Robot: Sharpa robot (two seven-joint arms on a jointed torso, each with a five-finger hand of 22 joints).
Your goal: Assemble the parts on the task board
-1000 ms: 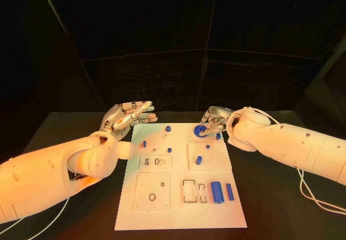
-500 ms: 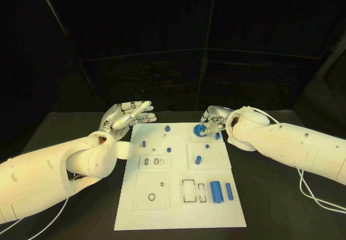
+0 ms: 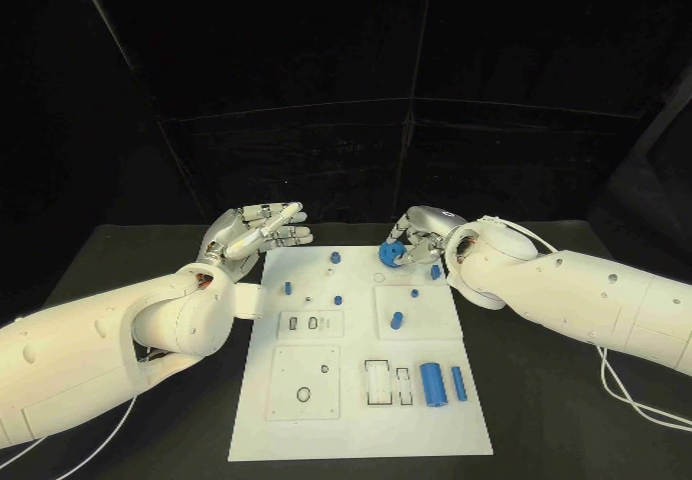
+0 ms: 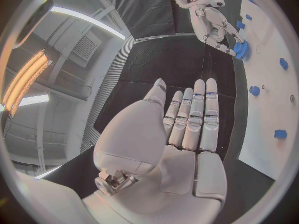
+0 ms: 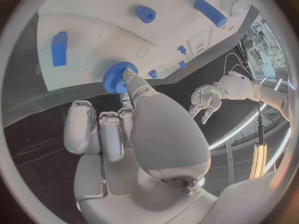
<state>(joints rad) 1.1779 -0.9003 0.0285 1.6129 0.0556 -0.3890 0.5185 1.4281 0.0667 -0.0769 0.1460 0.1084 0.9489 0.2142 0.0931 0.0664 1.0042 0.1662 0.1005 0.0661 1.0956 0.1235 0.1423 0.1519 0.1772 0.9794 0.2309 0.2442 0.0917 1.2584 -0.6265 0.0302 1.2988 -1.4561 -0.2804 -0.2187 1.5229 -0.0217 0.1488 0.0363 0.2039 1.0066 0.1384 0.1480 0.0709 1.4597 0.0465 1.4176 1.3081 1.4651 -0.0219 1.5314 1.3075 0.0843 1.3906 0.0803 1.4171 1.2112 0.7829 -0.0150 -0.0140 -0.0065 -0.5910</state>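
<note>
Your right robot hand (image 3: 417, 236) pinches the blue gear (image 3: 392, 255) at the task board (image 3: 361, 420)'s far edge; the left robot hand (image 3: 260, 235), released, hovers beside that edge, farther off.

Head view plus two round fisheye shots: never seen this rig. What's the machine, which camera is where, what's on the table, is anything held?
It is a robot with two white arms, each ending in a silver many-fingered hand. The square picture comes from a camera on its head, looking down at a black table. Each round picture comes from a camera at one wrist, behind that arm's own hand.

On the table lies a white task board with small blue parts: pegs standing in it, and two blue cylinders lying near its close end.

The right hand pinches a blue gear at the board's far edge; the right wrist view shows it too. The left hand is raised beside the board, fingers apart, holding nothing.
</note>
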